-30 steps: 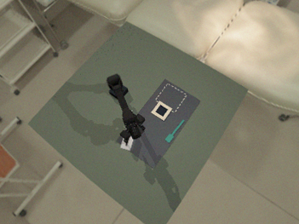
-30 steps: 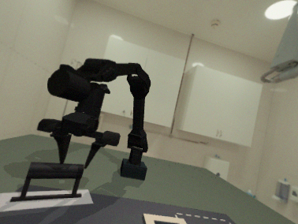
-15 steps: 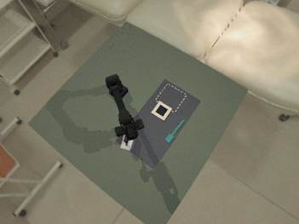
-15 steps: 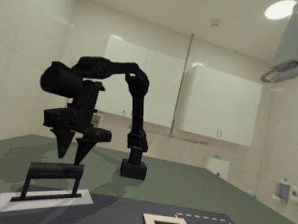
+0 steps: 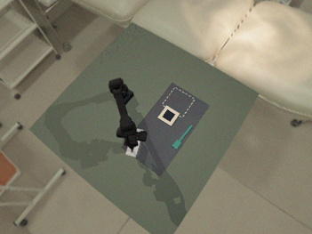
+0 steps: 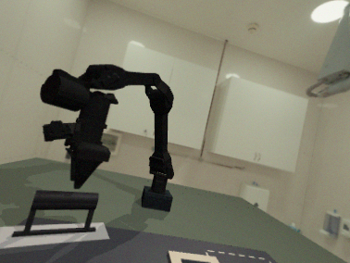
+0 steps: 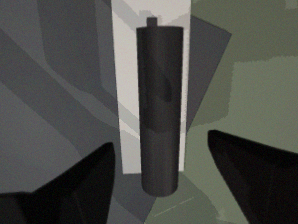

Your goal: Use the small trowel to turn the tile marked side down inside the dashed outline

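The trowel (image 5: 130, 153) (image 6: 67, 200) (image 7: 160, 80), a flat white blade with a raised black bar handle on two posts, lies at the mat's left corner. My gripper (image 5: 132, 148) (image 6: 79, 186) (image 7: 161, 143) is open and empty above it. In the wrist view the handle runs lengthwise between the two spread fingertips. The tile (image 5: 163, 112) (image 6: 192, 256), cream with a dark square showing on top, lies flat on the mat (image 5: 167, 132) (image 6: 139, 245), just outside the dashed outline (image 5: 185, 93) or touching its near corner. The arm hides part of the trowel in the top view.
A teal spatula-like tool (image 5: 177, 143) lies on the mat near its right edge. The green table top (image 5: 200, 175) surrounds the mat. The arm's base (image 6: 156, 199) stands on the table beyond the trowel.
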